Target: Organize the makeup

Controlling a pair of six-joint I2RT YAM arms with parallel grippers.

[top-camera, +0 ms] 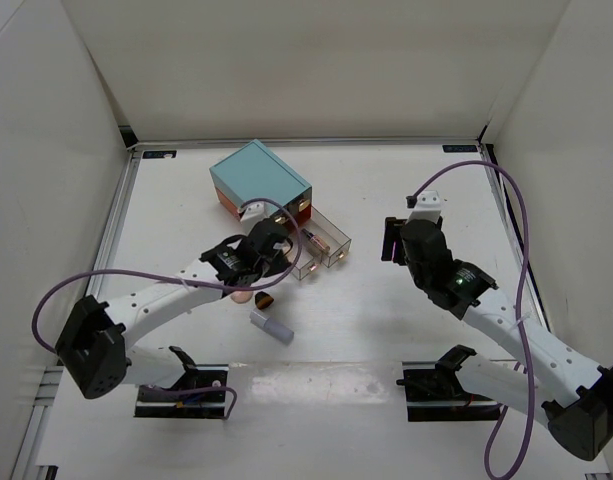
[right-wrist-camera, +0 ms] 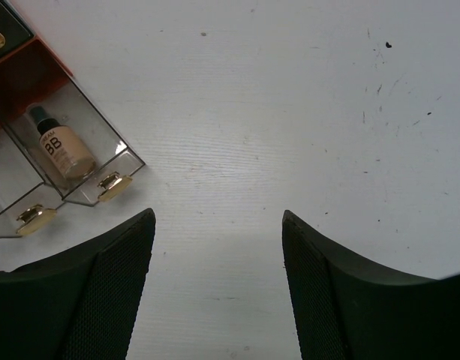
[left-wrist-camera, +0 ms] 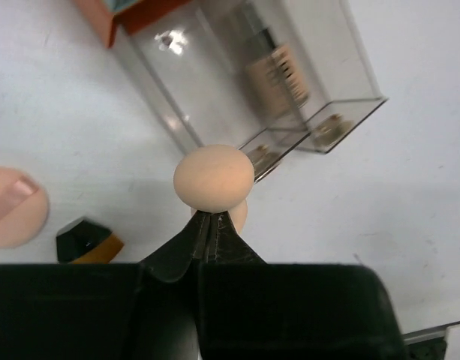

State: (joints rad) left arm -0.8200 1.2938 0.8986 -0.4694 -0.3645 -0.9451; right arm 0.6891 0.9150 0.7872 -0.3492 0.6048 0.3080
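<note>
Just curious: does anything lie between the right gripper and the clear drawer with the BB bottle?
Nothing; the right wrist view shows bare table between right gripper and drawer.

White tabletop (top-camera: 376, 320), plain white walls (top-camera: 306, 60) on three sides, soft glare along the near edge

Robotics lab cell, plain white walls (top-camera: 306, 70), white table (top-camera: 426, 200), purple cables (top-camera: 523, 230)

A fixed camera overlooks the whole table (top-camera: 386, 330) from above its near edge. Two wrist cameras peer down closely past their fingers (right-wrist-camera: 87, 300); all share the clear drawers (top-camera: 326, 245).
</note>
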